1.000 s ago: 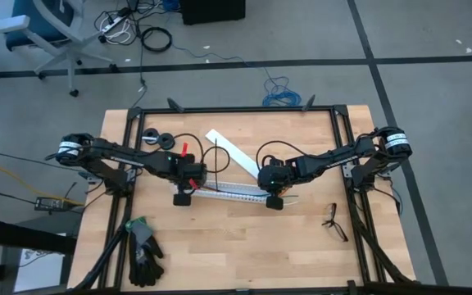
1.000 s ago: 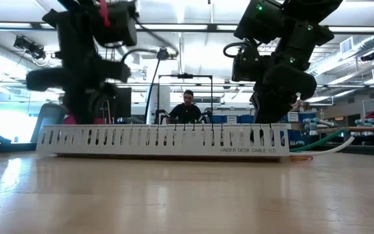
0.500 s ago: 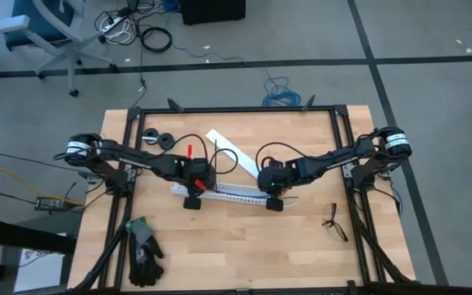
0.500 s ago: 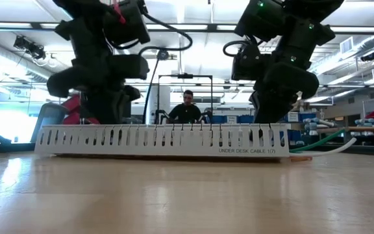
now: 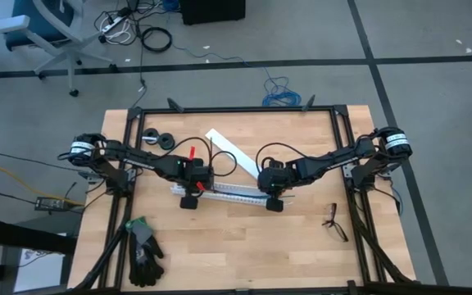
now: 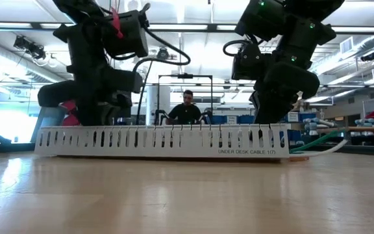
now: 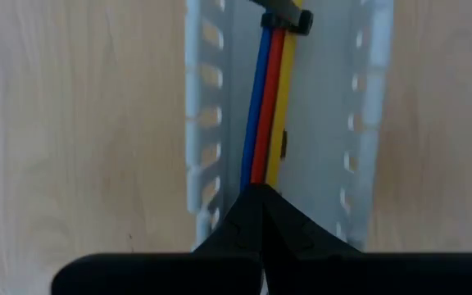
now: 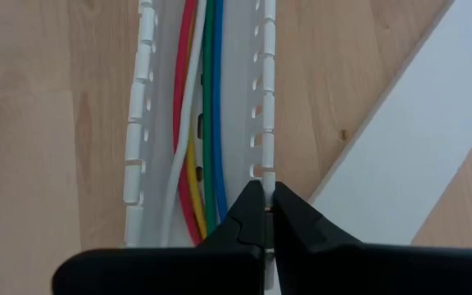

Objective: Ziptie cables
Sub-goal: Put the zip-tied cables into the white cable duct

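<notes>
The cables (image 7: 265, 106), thin blue, red and yellow wires with a black ziptie around them, lie along the inside of a long white slotted channel (image 5: 228, 193). More wires, red, white, yellow, green and blue, show in the right wrist view (image 8: 203, 106). My left gripper (image 5: 191, 190) is shut just above the wires near the channel's left end. My right gripper (image 5: 270, 190) is shut on the channel's wall near its right end. A thin black strip (image 5: 217, 157), perhaps the ziptie's tail, stands up from the channel. My left gripper is shut just over the bundle of coloured wires (image 7: 262, 176), coming from above and pointing down. The wires run along the channel's floor away from the fingertips (image 7: 248, 205) to the black ziptie and on past it. My right gripper pinches one slotted side wall of the channel (image 8: 266, 174), one finger inside and one outside, coming from above. The channel (image 6: 161, 140) rests flat on the table.
A flat white strip (image 5: 234, 152) lies slanted beyond the channel. Dark spectacles (image 5: 332, 220) lie at the near right, a black glove (image 5: 143, 250) at the near left and two black rings (image 5: 158, 139) at the far left. A person (image 6: 187, 107) sits beyond the table.
My left gripper has gone toward the table's right edge and down onto the left end of the channel. My right gripper has kept its place on the channel.
</notes>
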Robot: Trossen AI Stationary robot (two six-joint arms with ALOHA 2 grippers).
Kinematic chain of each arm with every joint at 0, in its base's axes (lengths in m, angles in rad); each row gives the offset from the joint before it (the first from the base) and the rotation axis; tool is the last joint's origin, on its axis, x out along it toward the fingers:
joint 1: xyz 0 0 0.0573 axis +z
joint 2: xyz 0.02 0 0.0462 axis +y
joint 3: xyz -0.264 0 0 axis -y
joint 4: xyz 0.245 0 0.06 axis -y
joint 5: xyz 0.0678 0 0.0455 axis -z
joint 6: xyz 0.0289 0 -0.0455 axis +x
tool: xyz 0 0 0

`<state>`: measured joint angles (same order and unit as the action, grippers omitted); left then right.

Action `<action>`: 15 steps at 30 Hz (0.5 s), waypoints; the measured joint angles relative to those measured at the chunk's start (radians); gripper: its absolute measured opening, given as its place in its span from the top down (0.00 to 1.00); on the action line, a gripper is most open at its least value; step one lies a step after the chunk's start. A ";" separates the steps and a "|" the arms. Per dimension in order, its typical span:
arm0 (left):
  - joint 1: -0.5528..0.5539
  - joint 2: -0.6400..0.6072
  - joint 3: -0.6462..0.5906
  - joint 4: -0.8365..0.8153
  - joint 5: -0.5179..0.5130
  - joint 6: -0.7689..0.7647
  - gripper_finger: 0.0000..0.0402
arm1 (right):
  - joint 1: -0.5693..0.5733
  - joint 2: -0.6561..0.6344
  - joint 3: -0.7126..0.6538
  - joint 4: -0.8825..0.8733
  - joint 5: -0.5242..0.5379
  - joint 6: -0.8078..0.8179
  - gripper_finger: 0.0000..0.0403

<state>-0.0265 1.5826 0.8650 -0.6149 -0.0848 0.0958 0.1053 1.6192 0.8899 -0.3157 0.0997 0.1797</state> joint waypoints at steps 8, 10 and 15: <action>0.000 -0.001 0.000 -0.104 -0.003 -0.023 1.00 | 0.000 0.000 0.000 -0.007 0.010 0.000 1.00; 0.000 -0.001 0.000 -0.125 -0.004 -0.029 1.00 | 0.000 0.000 0.000 -0.007 0.010 0.000 1.00; 0.000 -0.002 0.000 -0.173 -0.011 -0.048 1.00 | 0.000 0.000 0.000 -0.008 0.011 0.000 1.00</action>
<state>-0.0265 1.5810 0.8654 -0.7883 -0.0959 0.0479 0.1055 1.6192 0.8900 -0.3237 0.1104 0.1801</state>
